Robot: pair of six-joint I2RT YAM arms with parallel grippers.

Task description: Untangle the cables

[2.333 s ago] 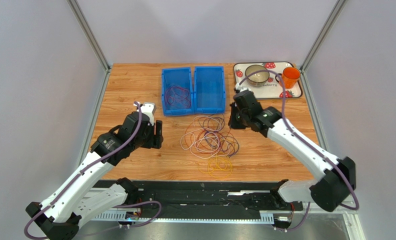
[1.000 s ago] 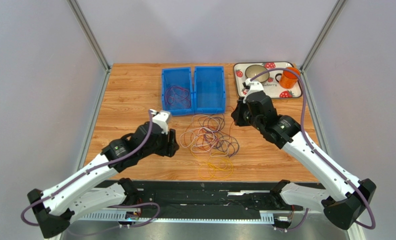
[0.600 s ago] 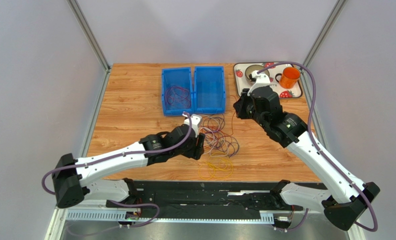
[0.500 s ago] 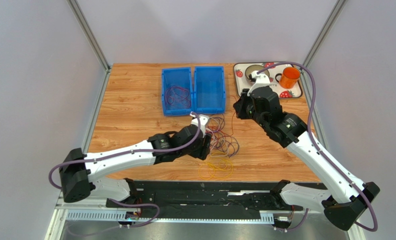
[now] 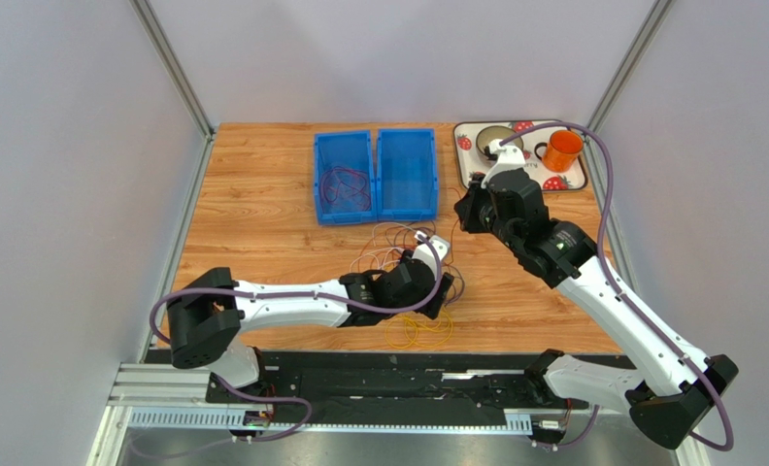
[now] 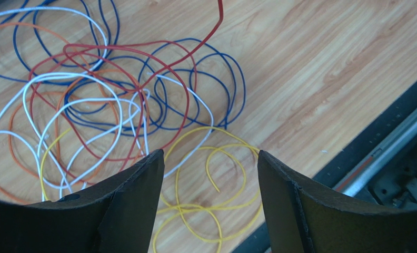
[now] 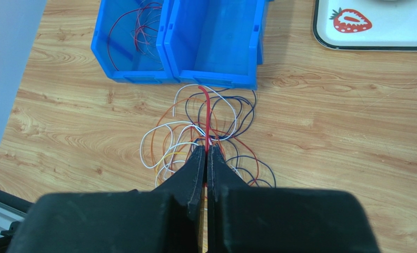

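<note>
The cables [image 5: 398,254] lie tangled in loose loops on the wooden table just in front of the blue bins. In the left wrist view they show as red [image 6: 142,68], blue [image 6: 216,89], white [image 6: 73,105] and orange strands. A yellow cable [image 6: 221,158] lies coiled nearest the table's front edge. My left gripper [image 6: 209,158] hovers open above the yellow coil, with nothing between its fingers. My right gripper [image 7: 206,152] is shut on a red cable [image 7: 208,116] that rises taut from the pile to its fingertips.
Two blue bins stand behind the pile. The left one [image 5: 317,180] holds thin red wire and the right one [image 5: 407,212] looks empty. A strawberry tray [image 5: 469,165] with an orange mug [image 5: 562,149] sits back right. A black rail [image 6: 384,153] runs along the front edge.
My left arm has swept right across the table, over the pile to its near-right side, and its jaws have widened. The right arm has risen, still shut on the red cable.
</note>
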